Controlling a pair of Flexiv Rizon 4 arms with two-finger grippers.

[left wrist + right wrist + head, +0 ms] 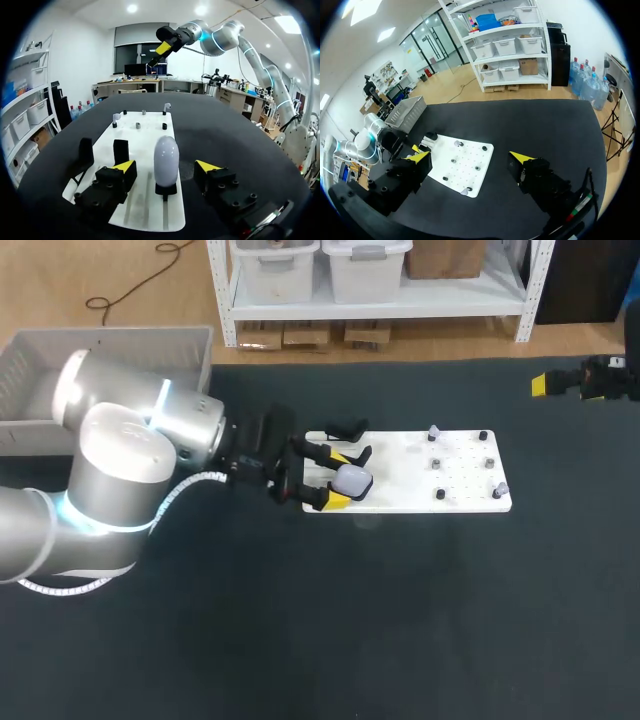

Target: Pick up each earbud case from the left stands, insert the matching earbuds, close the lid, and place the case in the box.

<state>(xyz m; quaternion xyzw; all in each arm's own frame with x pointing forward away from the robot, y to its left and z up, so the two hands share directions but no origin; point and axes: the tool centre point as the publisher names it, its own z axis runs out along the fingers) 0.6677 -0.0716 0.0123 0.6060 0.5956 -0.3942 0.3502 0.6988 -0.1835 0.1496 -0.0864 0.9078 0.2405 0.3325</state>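
Head view: the left arm comes in from nine o'clock, and the left gripper lies over the nine o'clock end of the white pegboard. Its claw is wide, with one yellow tip on each side of the pale earbud case, which sits near the board's seven o'clock corner. Empty black stands occupy the eleven o'clock corner. Small earbuds stand on pegs over the three o'clock half. The grey box rests on the dark table at ten o'clock, well apart from the board. The right gripper hangs at two o'clock, away from the board.

Left wrist view: the case stands upright on a black holder between the spread fingers. A gap shows on either side, so nothing is gripped.

Right wrist view: the claw is wide and holds nothing. The pegboard lies ahead of it, with the left arm at the board's far end.
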